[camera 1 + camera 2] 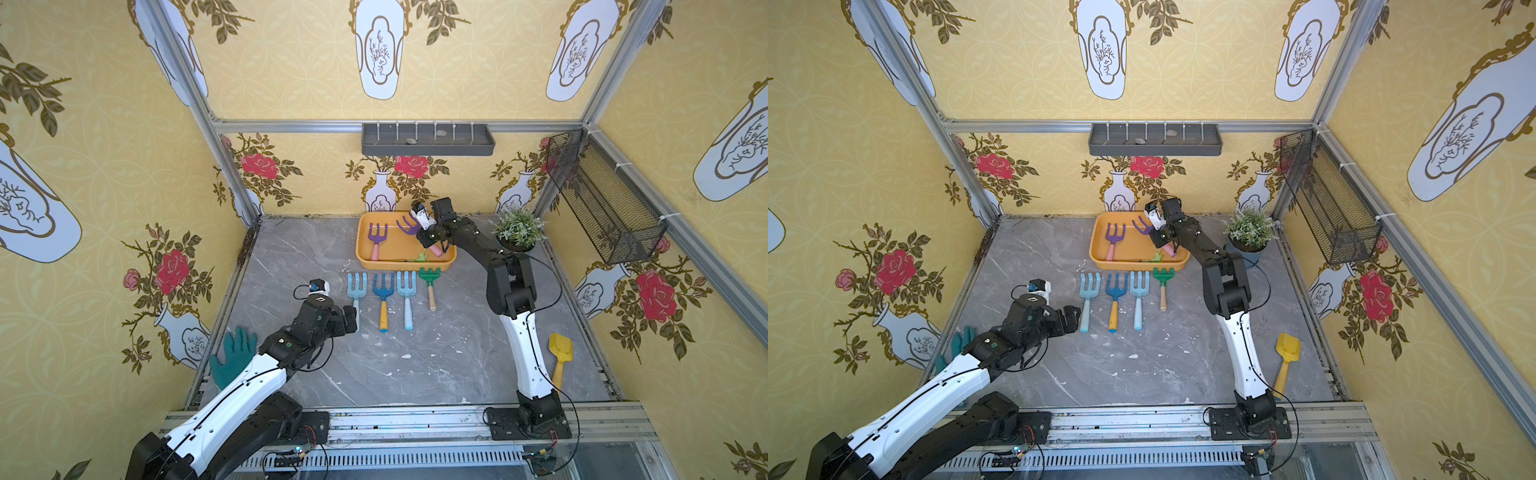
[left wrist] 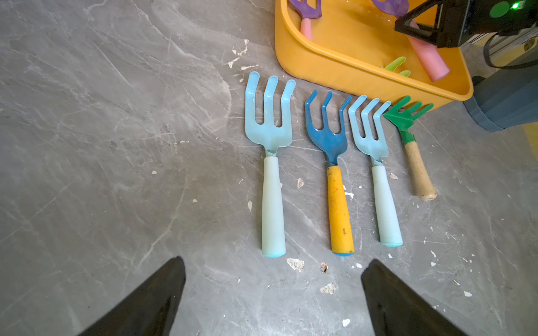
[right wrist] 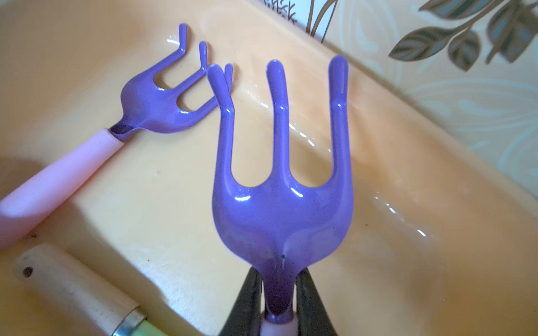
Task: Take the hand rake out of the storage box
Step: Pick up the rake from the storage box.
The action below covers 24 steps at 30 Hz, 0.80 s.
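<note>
My left gripper hangs wide open, empty, row of rakes just ahead; parked clear, I guess. Right gripper is pinched on the purple hand rake at its slim neck, tines pointing away, inside the storage box.

Yellow-papered booth over a grey stone-look floor.

Walled with yellow wallpaper printed with red roses and pale vases; framed by aluminium bars. Floored in a grey veined surface, scuffed and flecked with white chips. Hung with a long grey trough on the back wall and a black wire-mesh basket on the right wall. Edged in front by a metal rail. Lit evenly, with soft shadows.
</note>
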Motion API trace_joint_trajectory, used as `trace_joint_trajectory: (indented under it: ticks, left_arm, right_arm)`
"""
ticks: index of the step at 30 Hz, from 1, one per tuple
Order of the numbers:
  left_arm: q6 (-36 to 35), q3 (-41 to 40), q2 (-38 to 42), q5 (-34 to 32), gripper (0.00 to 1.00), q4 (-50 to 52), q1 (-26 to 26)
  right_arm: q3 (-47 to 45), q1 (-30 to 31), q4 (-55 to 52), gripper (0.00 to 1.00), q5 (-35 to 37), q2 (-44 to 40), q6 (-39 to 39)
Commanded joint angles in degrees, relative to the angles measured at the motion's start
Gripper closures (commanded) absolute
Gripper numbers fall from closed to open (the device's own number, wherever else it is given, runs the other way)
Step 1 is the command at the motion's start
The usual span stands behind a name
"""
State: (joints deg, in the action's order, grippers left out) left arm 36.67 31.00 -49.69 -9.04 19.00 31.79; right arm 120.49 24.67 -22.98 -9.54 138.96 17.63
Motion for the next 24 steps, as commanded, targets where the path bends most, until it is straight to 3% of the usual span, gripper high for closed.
trace_joint_trajectory:
  ticks: [1,7,12,15,20,24]
  left_arm:
    - [0.87,-0.59,0.56,-0.02,0.0,0.5,-0.06]
    - [2.29,-2.15,4.51,1.39,0.0,1.61,-0.06]
    - [2.29,-3.84,8.4,1.57,0.0,2.83,-0.06]
    - [3.86,-4.28,9.57,1.96,0.0,3.15,0.02]
    - [4.31,-4.29,9.36,3.43,0.0,2.49,0.43]
    - [4.74,-4.37,8.72,3.08,0.0,1.87,2.39]
  right_arm:
    - [-2.29,0.3,4.77,0.98,2.13,-3.34,-2.69]
    - [-6.67,0.73,5.81,1.0,4.15,-10.9,-7.67]
    - [-16.92,2.09,5.85,1.0,7.38,-22.09,-16.39]
    - [-26.84,5.0,6.08,1.0,13.4,-30.76,-24.06]
    - [-47.78,9.94,6.86,1.0,15.43,-45.75,-40.21]
    - [-60.5,19.49,5.26,1.0,25.29,-55.62,-50.45]
